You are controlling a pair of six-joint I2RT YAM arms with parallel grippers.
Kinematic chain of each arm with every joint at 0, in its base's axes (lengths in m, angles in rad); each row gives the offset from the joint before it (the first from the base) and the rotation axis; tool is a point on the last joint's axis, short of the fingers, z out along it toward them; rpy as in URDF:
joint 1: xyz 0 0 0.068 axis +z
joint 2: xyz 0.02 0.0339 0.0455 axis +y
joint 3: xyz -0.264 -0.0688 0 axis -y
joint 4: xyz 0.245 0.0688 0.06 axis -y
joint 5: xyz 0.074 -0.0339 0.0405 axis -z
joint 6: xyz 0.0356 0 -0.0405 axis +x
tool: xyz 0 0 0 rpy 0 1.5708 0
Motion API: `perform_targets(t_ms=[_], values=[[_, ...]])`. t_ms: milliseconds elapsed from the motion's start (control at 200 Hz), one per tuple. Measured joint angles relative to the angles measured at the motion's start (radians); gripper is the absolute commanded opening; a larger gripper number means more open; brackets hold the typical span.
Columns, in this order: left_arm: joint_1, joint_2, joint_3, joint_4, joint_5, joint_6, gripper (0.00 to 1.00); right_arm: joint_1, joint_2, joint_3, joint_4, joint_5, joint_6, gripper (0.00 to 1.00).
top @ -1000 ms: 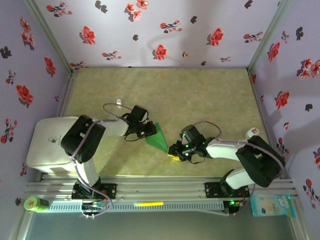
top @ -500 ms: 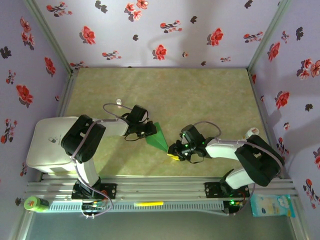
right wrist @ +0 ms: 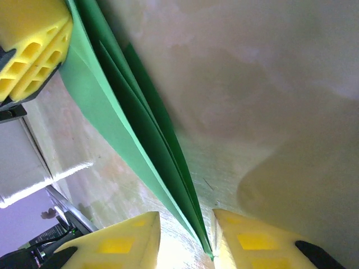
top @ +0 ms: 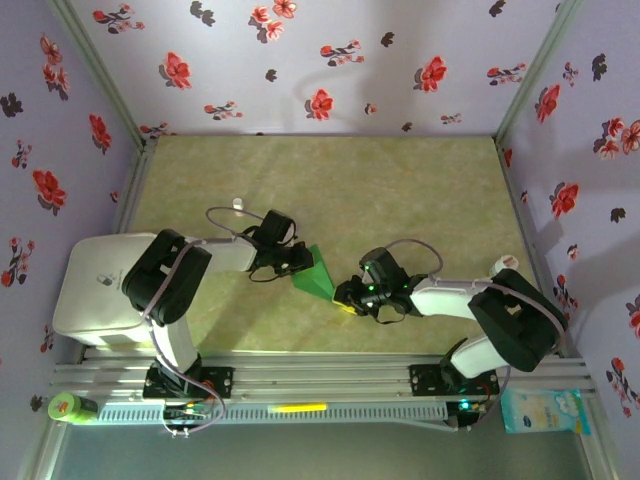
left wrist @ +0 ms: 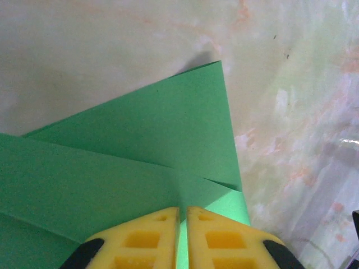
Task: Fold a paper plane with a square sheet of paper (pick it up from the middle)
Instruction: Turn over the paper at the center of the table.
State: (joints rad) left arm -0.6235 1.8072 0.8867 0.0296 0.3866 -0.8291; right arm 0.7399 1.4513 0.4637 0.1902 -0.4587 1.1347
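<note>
The green sheet of paper (top: 316,273) is folded into a pointed, layered dart, the paper plane shape, and lies low over the table in front of both arms. My left gripper (top: 298,262) is shut on its wide end; in the left wrist view the yellow fingers (left wrist: 151,235) pinch the green layers (left wrist: 168,129) between them. My right gripper (top: 345,297) stands open at the pointed end. In the right wrist view the paper (right wrist: 129,117) narrows to a tip between the parted fingertips (right wrist: 230,224), close to the right one; contact cannot be told.
A white box (top: 100,290) sits at the left beside the left arm. A tiny white bottle (top: 238,203) stands behind it and another white bottle (top: 503,264) at the right wall. Flowered walls close in three sides; a metal rail (top: 320,378) runs along the near edge.
My right gripper has crept slightly left and away from the near edge, closer around the paper's tip. The left gripper and the paper have stayed put.
</note>
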Motion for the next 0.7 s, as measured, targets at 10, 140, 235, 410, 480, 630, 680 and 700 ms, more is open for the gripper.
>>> perform_targets(t_ms=[10, 140, 235, 410, 480, 630, 680, 700], values=[[0.0, 0.0, 0.0, 0.0, 0.0, 0.0, 0.12, 0.0, 0.0, 0.0, 0.001, 0.0, 0.0, 0.29], [0.0, 0.0, 0.0, 0.0, 0.001, -0.003, 0.12, 0.0, 0.0, -0.001, 0.025, 0.0, 0.0, 0.29], [0.001, 0.0, 0.0, 0.0, 0.003, -0.003, 0.12, 0.0, 0.004, -0.001, 0.044, 0.0, 0.0, 0.29], [0.002, 0.0, 0.0, 0.0, 0.007, -0.003, 0.12, 0.0, 0.022, -0.001, 0.072, 0.001, 0.0, 0.29], [0.002, 0.0, 0.0, 0.0, 0.007, -0.004, 0.13, 0.0, 0.027, -0.001, 0.082, 0.002, 0.0, 0.29], [0.002, 0.0, 0.0, 0.0, 0.007, -0.007, 0.13, 0.0, 0.03, -0.003, 0.106, 0.01, 0.0, 0.29], [0.002, 0.0, 0.0, 0.001, 0.007, -0.007, 0.13, 0.0, 0.03, -0.004, 0.111, 0.012, 0.0, 0.29], [0.002, 0.0, 0.0, 0.001, 0.007, -0.007, 0.13, 0.0, 0.03, -0.005, 0.113, 0.013, 0.0, 0.29]])
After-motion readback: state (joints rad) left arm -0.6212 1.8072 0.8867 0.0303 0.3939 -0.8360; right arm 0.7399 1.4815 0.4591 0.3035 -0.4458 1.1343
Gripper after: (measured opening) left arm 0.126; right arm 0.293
